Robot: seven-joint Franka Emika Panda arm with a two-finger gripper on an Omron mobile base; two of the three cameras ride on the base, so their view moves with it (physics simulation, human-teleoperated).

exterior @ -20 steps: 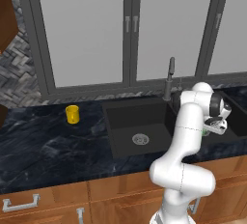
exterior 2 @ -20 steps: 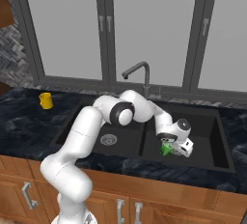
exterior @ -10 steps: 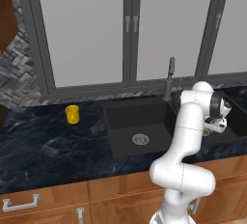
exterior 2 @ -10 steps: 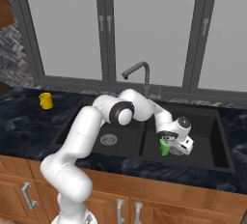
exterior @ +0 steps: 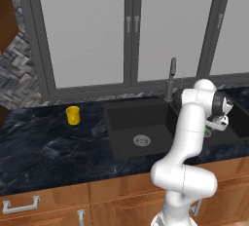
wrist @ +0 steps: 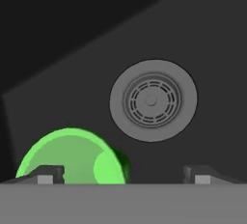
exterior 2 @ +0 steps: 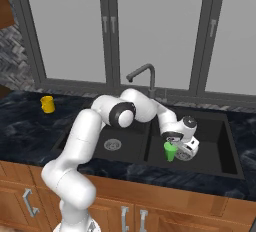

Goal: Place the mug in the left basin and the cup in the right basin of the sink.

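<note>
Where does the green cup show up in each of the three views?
Left base view: a sliver of the green cup peeks out right of the white arm, under the hand, at middle right.
Right base view: it stands upright in the right basin, right of centre, beside the hand.
Hand view: seen from above at lower left, by the left fingertip.
Shared landmark: the right basin's round drain, next to the cup.
</note>
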